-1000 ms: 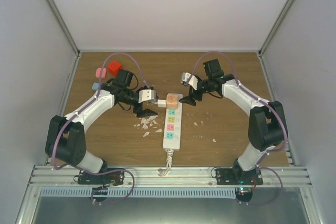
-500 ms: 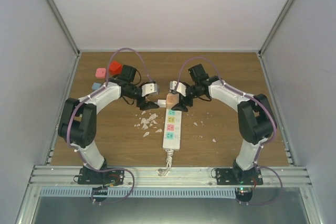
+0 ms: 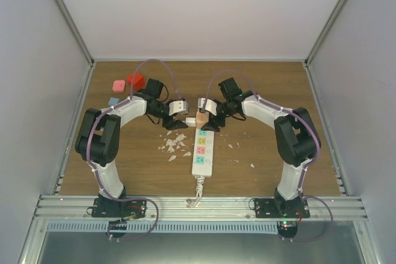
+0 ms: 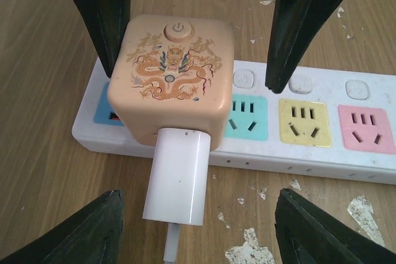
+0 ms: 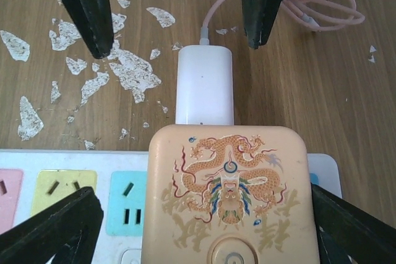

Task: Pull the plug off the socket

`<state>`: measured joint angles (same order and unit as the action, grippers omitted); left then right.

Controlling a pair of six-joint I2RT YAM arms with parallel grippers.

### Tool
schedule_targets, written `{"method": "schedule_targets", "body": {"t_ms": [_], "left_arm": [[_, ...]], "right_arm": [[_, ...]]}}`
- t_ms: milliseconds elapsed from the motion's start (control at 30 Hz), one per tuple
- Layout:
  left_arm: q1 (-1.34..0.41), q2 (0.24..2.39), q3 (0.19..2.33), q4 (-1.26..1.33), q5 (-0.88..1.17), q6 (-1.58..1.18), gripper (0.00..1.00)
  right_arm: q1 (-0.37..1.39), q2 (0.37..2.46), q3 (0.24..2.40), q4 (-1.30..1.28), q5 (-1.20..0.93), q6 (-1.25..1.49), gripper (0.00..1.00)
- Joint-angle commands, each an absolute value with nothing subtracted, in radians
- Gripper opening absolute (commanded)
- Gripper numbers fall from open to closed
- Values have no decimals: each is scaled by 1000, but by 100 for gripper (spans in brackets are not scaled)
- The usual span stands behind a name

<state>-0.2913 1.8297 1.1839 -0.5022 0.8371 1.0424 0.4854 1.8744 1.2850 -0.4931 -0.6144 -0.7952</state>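
Plug (image 3: 202, 119) sits in the far-end outlet of the power strip (image 3: 203, 156). The strip's long axis runs straight away from the arm bases. A white charger (image 4: 179, 177) sticks out toward the strip's left. Right gripper (image 3: 214, 124) brackets the plug, jaws wide and empty. Left gripper (image 3: 175, 123) is just left of the strip, open and empty. I judge the right nearer.

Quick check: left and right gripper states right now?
Left gripper: open, just left of the peach dragon-printed cube plug, holding nothing.
Right gripper: open at the same plug, holding nothing.
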Motion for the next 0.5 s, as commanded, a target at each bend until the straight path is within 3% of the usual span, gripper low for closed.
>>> {"method": "schedule_targets", "body": {"t_ms": [0, 467], "left_arm": [[-287, 1844, 1198, -447, 863, 1065, 66], [-326, 1871, 1180, -371, 808, 1028, 55]], "right_arm": [[501, 1906, 1304, -479, -610, -793, 85], [503, 1908, 1281, -475, -609, -802, 61]]}}
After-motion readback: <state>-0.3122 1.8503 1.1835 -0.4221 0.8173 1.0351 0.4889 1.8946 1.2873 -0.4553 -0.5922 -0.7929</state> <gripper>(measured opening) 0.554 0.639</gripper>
